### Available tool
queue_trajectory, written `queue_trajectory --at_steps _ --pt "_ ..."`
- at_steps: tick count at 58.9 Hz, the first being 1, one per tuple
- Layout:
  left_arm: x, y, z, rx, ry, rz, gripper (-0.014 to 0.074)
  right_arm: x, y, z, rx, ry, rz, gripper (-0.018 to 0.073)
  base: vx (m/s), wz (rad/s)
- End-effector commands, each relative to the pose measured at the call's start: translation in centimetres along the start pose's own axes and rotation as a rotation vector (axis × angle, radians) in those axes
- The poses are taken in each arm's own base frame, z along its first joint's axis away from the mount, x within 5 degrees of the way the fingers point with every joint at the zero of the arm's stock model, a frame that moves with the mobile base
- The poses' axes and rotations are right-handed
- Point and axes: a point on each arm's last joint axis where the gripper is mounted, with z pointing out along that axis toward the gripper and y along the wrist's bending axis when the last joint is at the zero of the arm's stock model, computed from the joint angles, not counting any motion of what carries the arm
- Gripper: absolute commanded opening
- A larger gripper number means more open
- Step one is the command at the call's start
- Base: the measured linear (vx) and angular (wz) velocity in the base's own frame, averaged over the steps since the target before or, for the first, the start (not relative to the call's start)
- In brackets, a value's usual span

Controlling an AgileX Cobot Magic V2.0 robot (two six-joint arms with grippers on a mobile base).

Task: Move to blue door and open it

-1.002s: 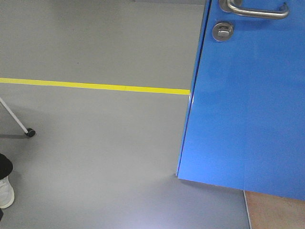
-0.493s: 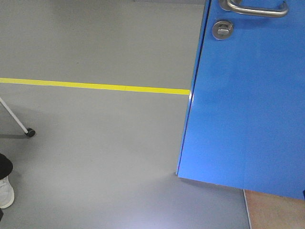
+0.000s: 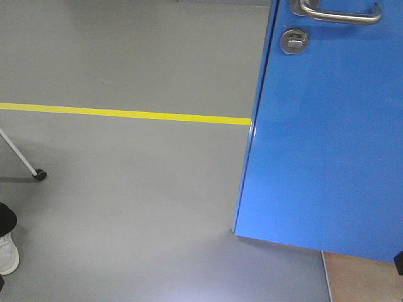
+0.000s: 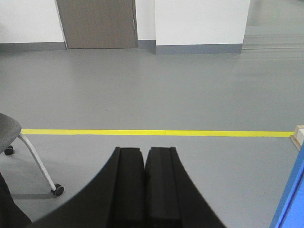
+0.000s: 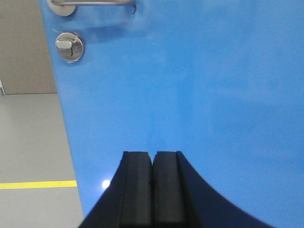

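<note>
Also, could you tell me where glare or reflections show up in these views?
Front-facing view: a bright patch on the grey floor and a glint on the blue door edge. Right wrist view: a small highlight low on the door. Left wrist view: none obvious.

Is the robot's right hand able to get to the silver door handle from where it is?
Probably yes. The right hand faces the blue door with nothing between, and the silver lever handle sits up and to its left. The hand is shut, so it would need to open first.
</note>
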Motion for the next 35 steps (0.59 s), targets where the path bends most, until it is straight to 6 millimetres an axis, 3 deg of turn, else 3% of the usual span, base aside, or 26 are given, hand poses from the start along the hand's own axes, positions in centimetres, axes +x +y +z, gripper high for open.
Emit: queue_trajectory --at_steps 1,35 --pt "-1.67 -0.01 -0.40 0.007 -0.124 -0.008 0.0073 -0.66 0.03 -0.12 -0.002 -0.087 -0.023 0.0012 0.00 0.00" --pt "-1.67 -0.01 -0.40 0.007 -0.124 -0.008 0.0073 -0.67 0.03 -0.12 -0.002 -0.087 -0.023 0.0012 0.00 0.00"
